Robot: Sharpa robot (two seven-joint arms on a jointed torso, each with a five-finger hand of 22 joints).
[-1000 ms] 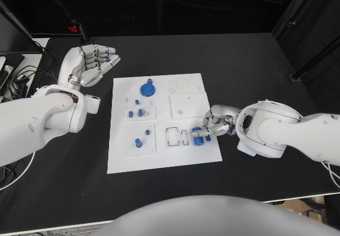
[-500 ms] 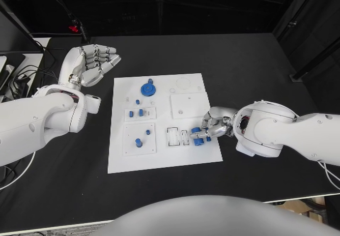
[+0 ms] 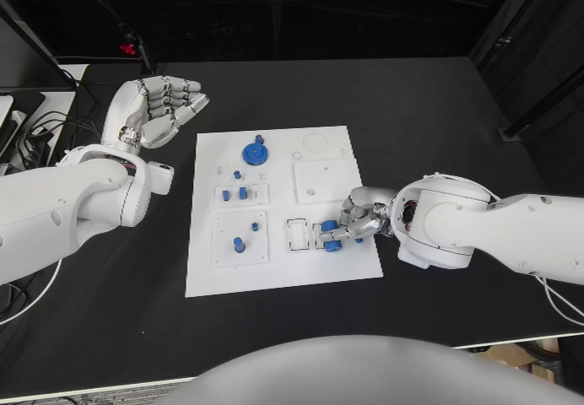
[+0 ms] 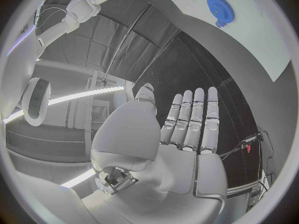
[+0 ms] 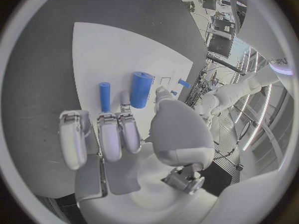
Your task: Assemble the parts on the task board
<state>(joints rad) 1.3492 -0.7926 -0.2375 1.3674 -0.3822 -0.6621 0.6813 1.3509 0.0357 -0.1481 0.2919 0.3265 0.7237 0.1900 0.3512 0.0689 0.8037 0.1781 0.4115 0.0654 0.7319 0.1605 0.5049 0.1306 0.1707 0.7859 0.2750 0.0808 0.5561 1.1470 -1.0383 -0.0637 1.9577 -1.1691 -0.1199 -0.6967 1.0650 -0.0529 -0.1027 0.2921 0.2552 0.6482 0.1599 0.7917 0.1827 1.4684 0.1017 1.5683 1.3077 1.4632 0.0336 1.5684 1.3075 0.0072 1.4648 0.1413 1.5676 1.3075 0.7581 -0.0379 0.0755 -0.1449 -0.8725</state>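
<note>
Sitting mid-table on the black table (image 3: 438, 110) is the white task board (image 3: 280, 266), long side running away from the robot. Left arm is parked off the board's far-left corner, left hand (image 3: 156, 108) raised over bare tabletop with fingers straight and side by side, nothing in it; left wrist view confirms a flat empty palm (image 4: 187, 134). Right arm comes in low from the right, and the right hand (image 3: 360, 216) is down at the board's near-right area, fingers curled over two blue parts. Right wrist view: a thick blue cylinder (image 5: 141, 89) and a thinner blue peg (image 5: 104, 96) lie side by side on the white plate just past the fingertips (image 5: 126, 98); one fingertip sits right at the cylinder's end, but I can't tell if anything is actually pinched. In the head view the cylinder (image 3: 330, 234) lies beside the rectangular slot outlines (image 3: 296, 234). Rest of the board: blue gear (image 3: 255, 153) at the far end, small blue pegs standing in the left-hand square insert (image 3: 240, 194) and in the lower insert (image 3: 239, 240), blank square plate (image 3: 322, 181) on the right.
</note>
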